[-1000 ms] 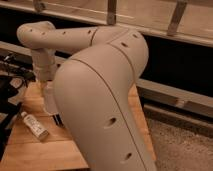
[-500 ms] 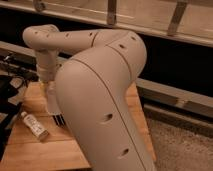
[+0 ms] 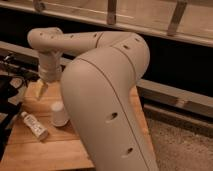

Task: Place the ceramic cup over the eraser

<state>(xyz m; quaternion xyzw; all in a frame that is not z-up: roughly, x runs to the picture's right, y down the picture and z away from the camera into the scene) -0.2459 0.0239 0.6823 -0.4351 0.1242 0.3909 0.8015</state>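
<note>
The ceramic cup [image 3: 59,114], small, plain and white, stands on the wooden table [image 3: 60,147] with its narrower end up, just left of my big arm link. No eraser shows anywhere. My gripper [image 3: 42,88] hangs from the wrist above the table's far left part, up and to the left of the cup, with a clear gap between them. It holds nothing that I can see.
A slim white oblong labelled object [image 3: 34,125] lies on the table left of the cup. Dark gear and cables [image 3: 9,95] sit beyond the left edge. My arm's large link [image 3: 107,107] covers the table's right side. A metal rail [image 3: 175,97] runs behind.
My gripper has risen and drawn away to the upper left. The cup, hidden near the gripper before, now stands in plain view by itself on the table.
</note>
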